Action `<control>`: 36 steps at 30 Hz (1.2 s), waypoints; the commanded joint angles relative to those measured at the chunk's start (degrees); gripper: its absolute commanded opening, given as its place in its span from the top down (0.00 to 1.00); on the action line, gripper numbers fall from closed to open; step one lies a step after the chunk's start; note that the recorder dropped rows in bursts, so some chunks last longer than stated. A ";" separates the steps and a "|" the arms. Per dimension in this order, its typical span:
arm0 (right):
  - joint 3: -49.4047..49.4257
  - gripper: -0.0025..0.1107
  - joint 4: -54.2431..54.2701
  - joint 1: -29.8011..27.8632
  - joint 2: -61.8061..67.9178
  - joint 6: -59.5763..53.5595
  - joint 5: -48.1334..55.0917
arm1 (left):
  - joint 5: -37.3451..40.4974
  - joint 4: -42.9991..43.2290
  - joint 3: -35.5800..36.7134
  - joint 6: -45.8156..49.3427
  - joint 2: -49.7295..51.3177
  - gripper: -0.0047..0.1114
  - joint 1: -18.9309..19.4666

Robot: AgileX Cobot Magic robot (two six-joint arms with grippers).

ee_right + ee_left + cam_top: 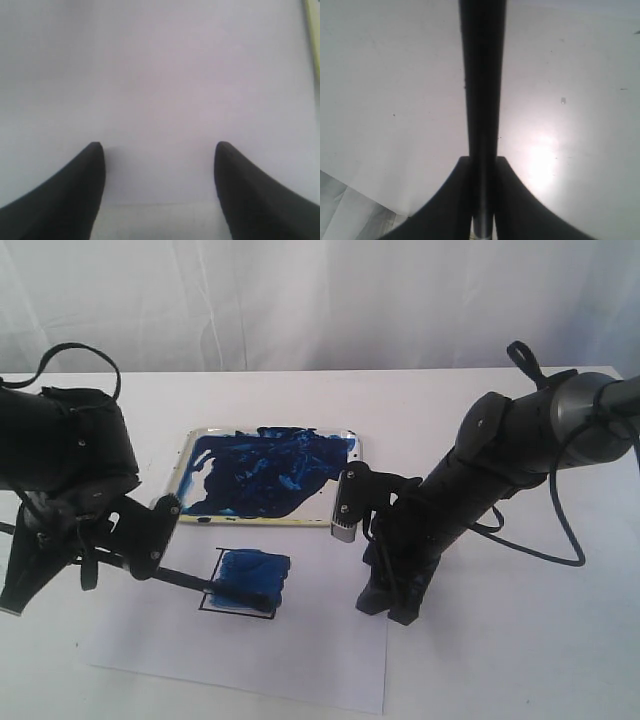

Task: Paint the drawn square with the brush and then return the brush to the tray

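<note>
The tray [262, 521], smeared with dark blue paint, lies at the back middle of the table. In front of it the drawn square [250, 570] on the white paper is mostly covered with streaky blue paint. My left gripper [152, 565] is shut on the brush [190, 582], whose dark tip rests across the square's lower part. The left wrist view shows the black brush handle [482, 75] clamped between the fingers [460, 195] of that gripper [482, 162]. My right gripper [388, 608] points down at the paper's right side. It stands open and empty [159, 147].
The white paper sheet [300, 660] covers the table's front middle. A strip of the tray's yellowish rim [315, 40] shows at the edge of the right wrist view. White curtains hang behind the table. Cables loop off both arms.
</note>
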 commanded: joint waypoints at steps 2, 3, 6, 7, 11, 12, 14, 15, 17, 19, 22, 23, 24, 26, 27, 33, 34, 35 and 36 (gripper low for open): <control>0.98 0.45 -3.36 -0.04 2.11 1.21 0.63 | -1.46 0.77 0.56 -1.82 0.59 0.96 -0.32; 0.98 0.45 -3.36 -0.04 2.11 1.21 0.63 | -1.70 0.77 0.56 -1.82 0.52 0.96 -0.32; 0.98 0.45 -3.36 -0.04 2.11 1.21 0.63 | -1.23 0.77 0.56 -1.82 0.52 0.96 -0.32; 0.98 0.45 -3.36 -0.04 2.11 1.21 0.63 | -1.23 0.77 0.56 -1.82 0.52 0.96 -0.32; 0.98 0.45 -3.36 -0.04 2.11 1.21 0.63 | -1.45 0.77 0.56 -1.82 0.75 0.96 -0.32; 0.98 0.45 -3.36 -0.04 2.11 1.21 0.63 | -1.45 0.77 0.56 -1.82 1.01 0.96 -0.32; 0.98 0.45 -3.36 -0.04 2.11 1.21 0.63 | -1.31 1.00 0.71 -1.82 1.60 0.96 -0.32; 0.98 0.45 -3.36 -0.04 2.11 1.21 0.63 | -0.92 1.50 0.71 -1.71 1.78 0.96 -0.32; 0.98 0.45 -3.36 -0.04 2.11 1.21 0.63 | -0.21 1.85 0.71 -1.71 2.30 0.96 -0.32; 0.98 0.45 -3.36 -0.04 2.11 1.21 0.63 | 0.07 2.18 0.87 -1.71 2.43 0.96 -0.32; 0.98 0.45 -3.36 -0.04 2.11 1.21 0.63 | 1.30 3.20 1.11 -1.71 2.43 0.96 -0.32; 0.98 0.45 -3.36 -0.04 2.11 1.21 0.63 | 1.69 3.63 1.11 -1.71 2.43 0.96 -0.32; 0.98 0.45 -3.36 -0.04 2.11 1.21 0.84 | 2.06 4.02 1.11 -1.71 2.43 0.96 -0.32; 0.98 0.45 -3.36 -0.04 2.11 1.21 0.84 | 2.40 4.26 1.11 -1.71 2.43 0.96 -0.32; 0.98 0.45 -3.36 -0.04 2.11 1.21 0.84 | 2.42 4.43 1.11 -1.82 2.43 0.96 -0.32; 0.98 0.45 -3.36 -0.04 2.11 1.21 0.84 | 4.41 6.23 1.11 -3.37 2.43 0.96 -0.32; 0.98 0.45 -3.36 -0.04 2.11 1.21 0.84 | 4.57 6.80 1.11 -4.26 2.43 0.96 -0.32; 0.98 0.45 -3.36 -0.04 2.11 1.21 0.84 | 4.71 7.30 1.11 -4.81 2.43 0.96 -0.32; 0.98 0.45 -3.36 -0.04 2.11 1.21 0.84 | 5.06 7.28 1.11 -4.83 2.43 0.96 -0.32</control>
